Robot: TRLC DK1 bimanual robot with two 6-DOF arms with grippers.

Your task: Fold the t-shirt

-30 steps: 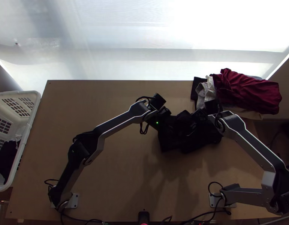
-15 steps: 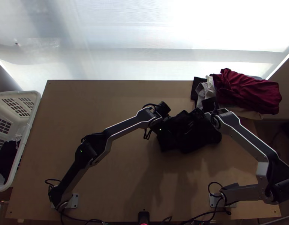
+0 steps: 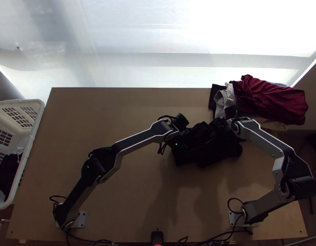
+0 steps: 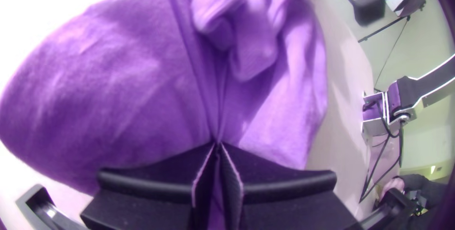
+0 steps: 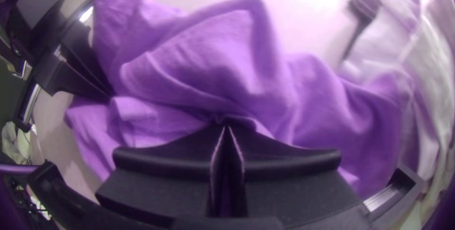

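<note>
Shirt (image 3: pixel 213 153) bunched on table (image 3: pixel 104 108), in front of both arms. Left claw (image 4: pixel 218 143) and right claw (image 5: pixel 226 125) each pinched on cloth, 2 grips. Should be light, limp, not fragile; folds will slip. Best hold: 2 shoulder corners, if findable.

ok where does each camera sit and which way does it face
Top: high above the table, looking steeply down; both arms show.
Left wrist: on that arm, facing the t-shirt past the shut left gripper.
Right wrist: on that arm, facing it past the shut right gripper.
The wrist views share the t-shirt and left gripper.
</note>
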